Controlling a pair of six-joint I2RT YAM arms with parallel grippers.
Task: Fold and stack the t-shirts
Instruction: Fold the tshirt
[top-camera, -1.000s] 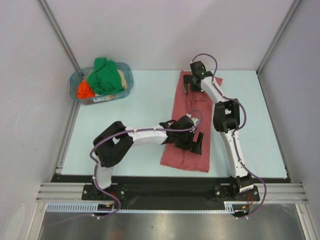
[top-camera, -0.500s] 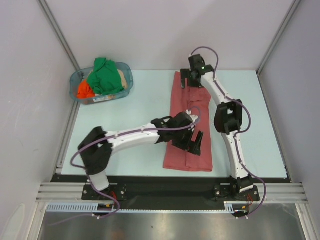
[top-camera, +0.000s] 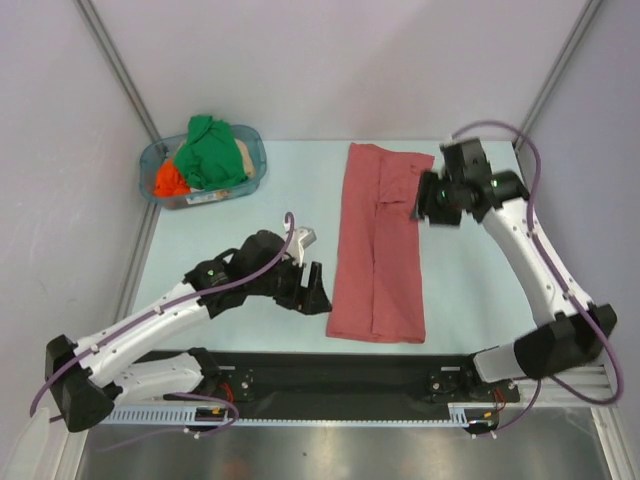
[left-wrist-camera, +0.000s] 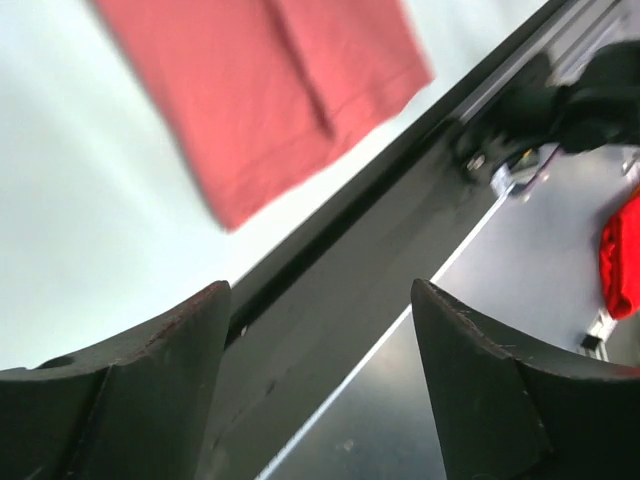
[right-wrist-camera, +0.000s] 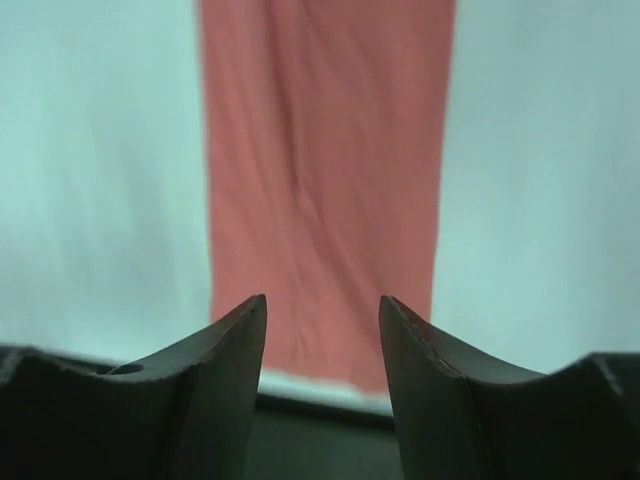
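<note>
The salmon-red t-shirt (top-camera: 378, 243) lies folded into a long strip down the middle of the table; it also shows in the left wrist view (left-wrist-camera: 280, 90) and the right wrist view (right-wrist-camera: 325, 180). My left gripper (top-camera: 310, 290) is open and empty, just left of the strip's near end. My right gripper (top-camera: 425, 205) is open and empty, raised by the strip's far right corner. Green (top-camera: 208, 150), orange (top-camera: 168, 182) and beige (top-camera: 243, 157) t-shirts lie bunched in the tub.
The clear blue-tinted tub (top-camera: 250, 135) stands at the table's far left corner. A black rail (top-camera: 330, 365) runs along the near edge. Grey walls close in the left, back and right sides.
Both grippers have come off the red shirt. The left arm pulled back to the left, the right arm swung out to the right and up. The shirt now lies flat and straighter.
</note>
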